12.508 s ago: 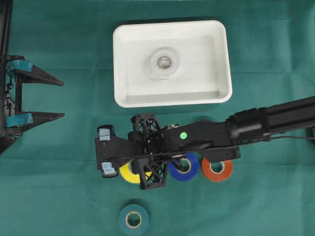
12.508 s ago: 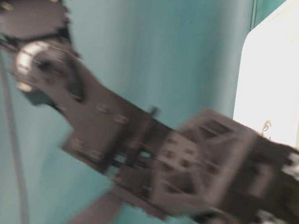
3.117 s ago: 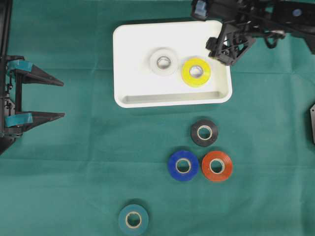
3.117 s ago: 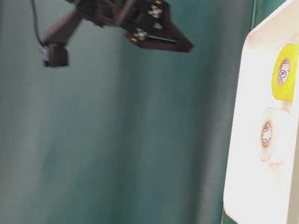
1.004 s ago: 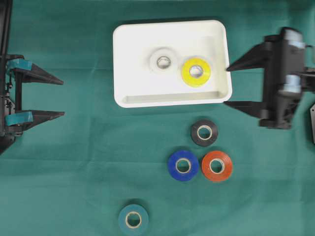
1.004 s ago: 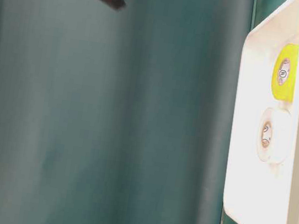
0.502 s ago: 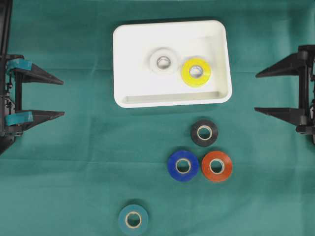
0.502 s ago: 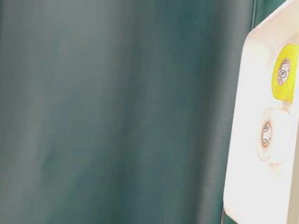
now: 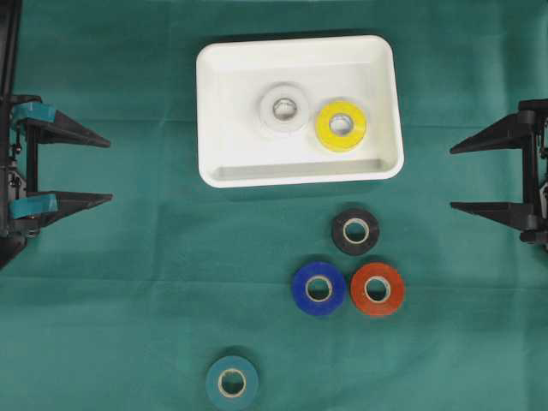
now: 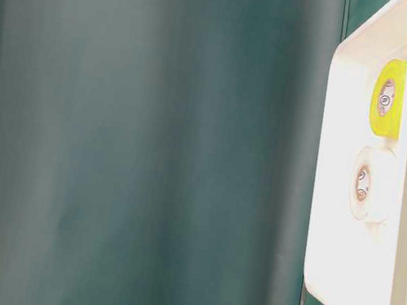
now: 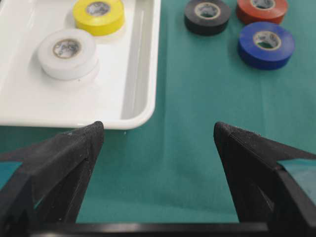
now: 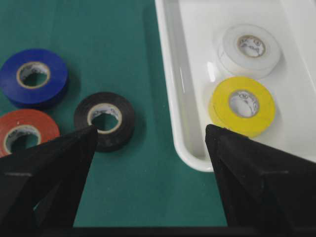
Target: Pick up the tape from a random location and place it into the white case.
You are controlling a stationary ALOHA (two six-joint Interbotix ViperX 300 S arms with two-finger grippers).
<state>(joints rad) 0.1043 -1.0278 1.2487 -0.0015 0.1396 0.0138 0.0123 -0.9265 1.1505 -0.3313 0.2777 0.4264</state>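
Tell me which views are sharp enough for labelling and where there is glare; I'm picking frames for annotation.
Overhead: evenly lit and sharp, soft shadow below the white case. Table-level: the backdrop is a blurry teal wash and the case looks overexposed. Wrist views: the rolls are clear, with a glare streak on the case floor beside the yellow tape; near fingers soft.

We see the white case [image 10: 394,225] along the right edge of this sideways view, its raised rim and rounded corners bright against the dark green cloth [image 10: 143,151] that fills the rest. Two tape rolls lie inside it: the yellow tape roll [image 10: 388,97] higher in the frame and the white tape roll [image 10: 372,184] just below it, close together; we cannot tell whether they touch. Each shows its cardboard core. The lower part of the case is bare white.
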